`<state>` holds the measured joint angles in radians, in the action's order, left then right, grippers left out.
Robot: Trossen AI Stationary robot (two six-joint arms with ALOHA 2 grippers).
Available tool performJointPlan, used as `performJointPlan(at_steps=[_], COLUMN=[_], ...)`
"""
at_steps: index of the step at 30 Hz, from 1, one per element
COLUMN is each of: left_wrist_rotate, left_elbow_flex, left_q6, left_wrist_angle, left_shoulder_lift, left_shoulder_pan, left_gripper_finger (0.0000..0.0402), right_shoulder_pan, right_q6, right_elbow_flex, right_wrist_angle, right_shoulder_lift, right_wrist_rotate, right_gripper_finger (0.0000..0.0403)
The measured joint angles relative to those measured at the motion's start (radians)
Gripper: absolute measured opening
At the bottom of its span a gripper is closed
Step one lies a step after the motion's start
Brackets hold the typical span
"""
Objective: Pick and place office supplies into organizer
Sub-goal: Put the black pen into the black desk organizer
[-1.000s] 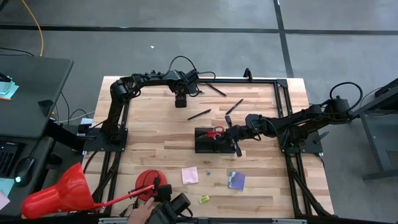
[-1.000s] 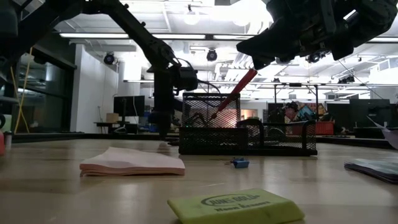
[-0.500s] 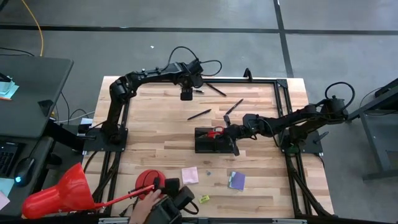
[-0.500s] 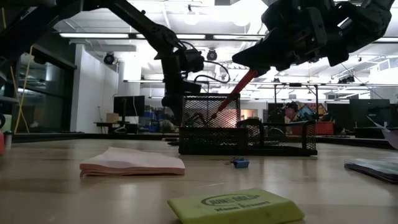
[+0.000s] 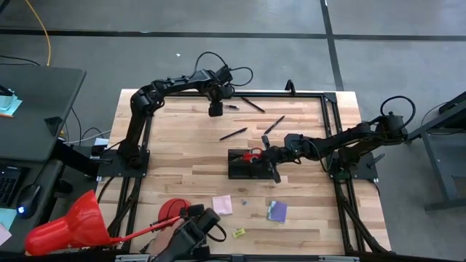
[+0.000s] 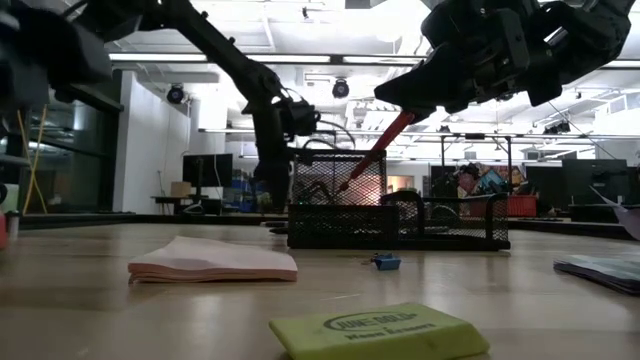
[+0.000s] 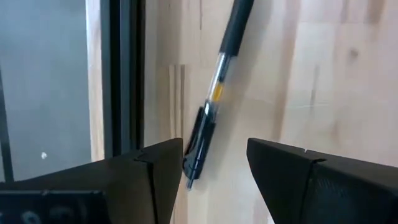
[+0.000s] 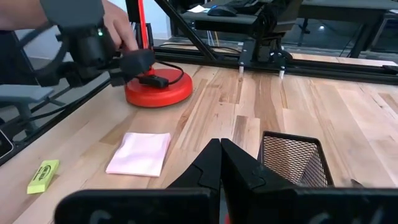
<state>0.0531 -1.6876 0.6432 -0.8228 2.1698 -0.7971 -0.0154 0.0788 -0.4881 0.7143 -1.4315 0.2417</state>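
Since a second ago my left gripper [image 5: 215,110] has shifted only slightly near the far edge, and it now hangs over a thin black pen with a clear, yellow-banded barrel [image 7: 213,99]. That pen lies flat on the pale wooden tabletop [image 5: 182,156], just beside the black metal frame rail [image 7: 124,74].

My left fingers [image 7: 155,171] stand partly open and empty, one on each side of the pen's dark clip end. My right gripper [image 5: 273,155] is closed with nothing between the fingers, hovering at the right end of the small black mesh organizer tray [image 5: 247,166], where the red-handled scissors [image 5: 253,154] already stick out.

I judge the pen light, stiff and smooth, likely to roll or slip if pinched off-centre. I would take it across the barrel near the yellow band, closer to its middle, so it doesn't tip. The rail so close leaves little room for the finger on that side.

Other dark pens [image 5: 233,134], a pink square sticky pad [image 5: 222,204], a purple pad [image 5: 277,211] and a yellow eraser [image 5: 239,232] are not yet put away.
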Motion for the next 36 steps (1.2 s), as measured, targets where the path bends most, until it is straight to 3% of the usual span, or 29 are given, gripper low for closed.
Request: performJointPlan(at_steps=[29,36], left_wrist_rotate=[0.045,0.023], left_elbow_flex=[0.000,-0.001], left_q6=[-0.152,-0.206], left_wrist_angle=[-0.004,-0.035], left_shoulder_lift=[0.057,0.067], left_shoulder_pan=[-0.001,0.027], left_gripper_finger=[0.0172,0.0117], right_shoulder_pan=[0.000,0.000], right_q6=[0.007,0.008], right_elbow_flex=[0.000,0.000], right_wrist_angle=[0.026,0.025], right_shoulder_lift=[0.000,0.000], right_wrist_rotate=[0.003,0.003], right_gripper_finger=[0.0000,0.0000])
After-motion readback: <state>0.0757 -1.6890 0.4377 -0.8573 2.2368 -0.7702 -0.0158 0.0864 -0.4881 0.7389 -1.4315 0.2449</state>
